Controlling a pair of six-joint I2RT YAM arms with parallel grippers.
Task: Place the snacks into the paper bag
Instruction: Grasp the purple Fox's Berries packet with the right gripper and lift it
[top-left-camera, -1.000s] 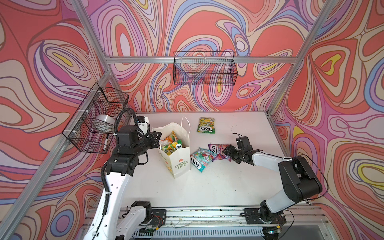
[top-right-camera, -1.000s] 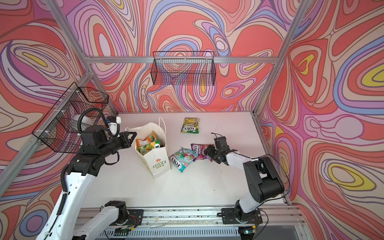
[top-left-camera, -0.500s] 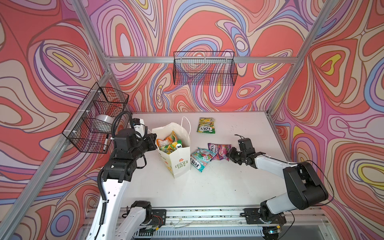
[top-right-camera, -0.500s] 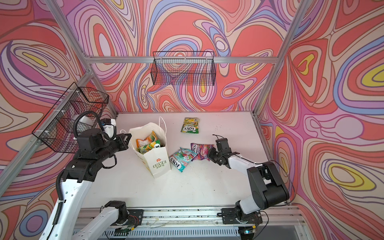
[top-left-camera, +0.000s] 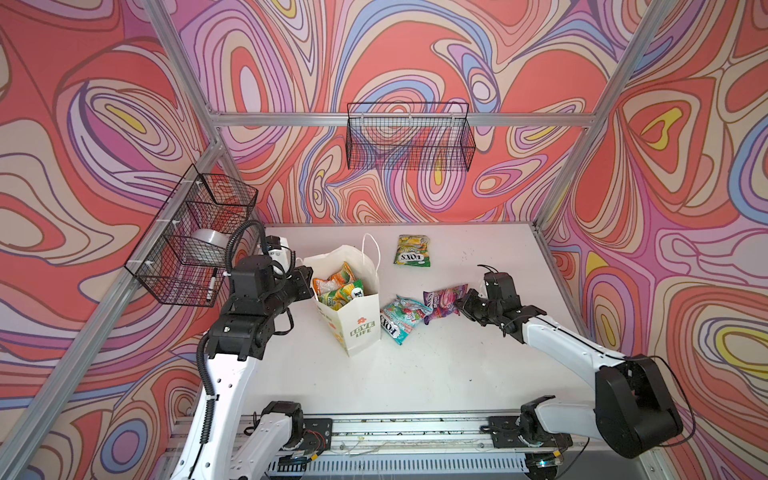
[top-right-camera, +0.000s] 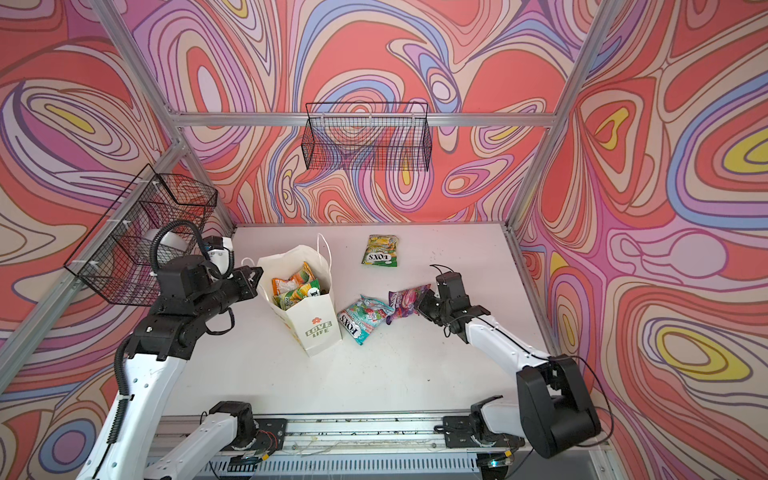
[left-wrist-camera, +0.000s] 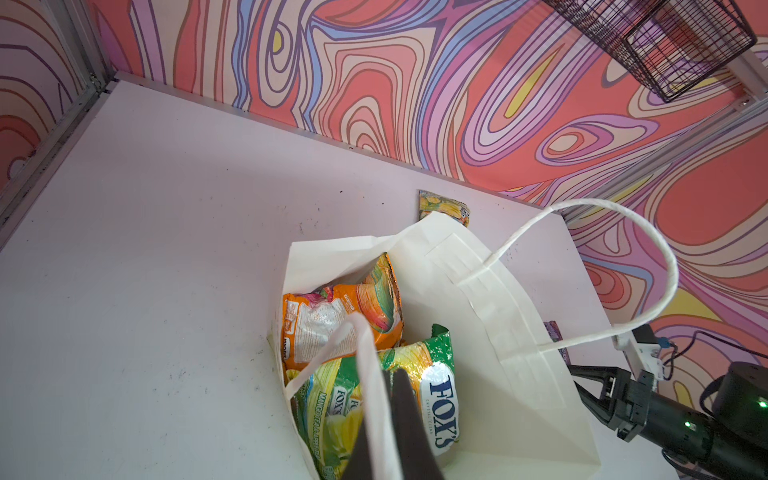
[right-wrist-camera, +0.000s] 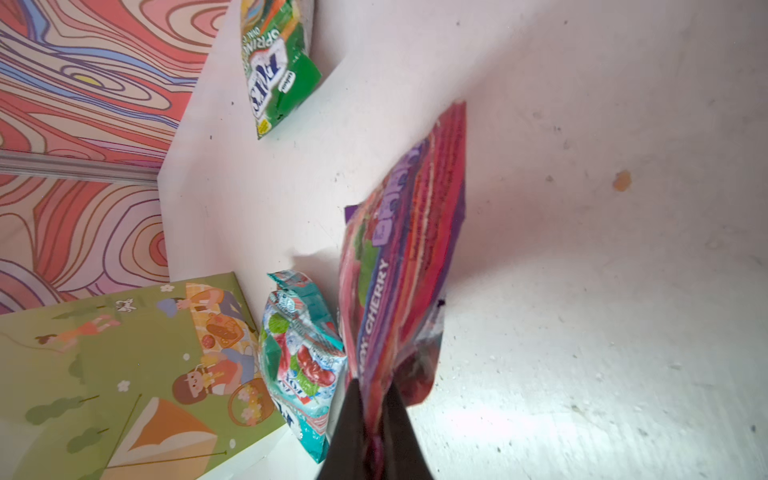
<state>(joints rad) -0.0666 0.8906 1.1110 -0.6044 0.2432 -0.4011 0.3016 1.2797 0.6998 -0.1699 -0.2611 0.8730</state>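
The white paper bag (top-left-camera: 357, 328) (top-right-camera: 316, 328) stands upright left of centre, with an orange snack (left-wrist-camera: 340, 307) and a green snack (left-wrist-camera: 440, 399) inside. My left gripper (top-left-camera: 309, 276) (left-wrist-camera: 384, 374) is at the bag's left rim, shut on its near cord handle (left-wrist-camera: 365, 353). Low over the table to the right of the bag, my right gripper (top-left-camera: 459, 305) (right-wrist-camera: 372, 390) is shut on the edge of a purple snack (top-left-camera: 442, 301) (right-wrist-camera: 399, 270). A teal snack (top-left-camera: 401, 320) (right-wrist-camera: 299, 357) lies between it and the bag. A yellow-green snack (top-left-camera: 411, 250) lies farther back.
One black wire basket (top-left-camera: 409, 137) hangs on the back wall. Another basket (top-left-camera: 195, 237) on the left wall, close to my left arm, holds a white roll and a marker. Aluminium frame posts edge the table, and a rail (top-left-camera: 415, 432) runs along its front.
My right gripper's jaws closed on the purple snack, and that arm's elbow swung out to the right. The left arm shifted slightly left, still holding the handle.
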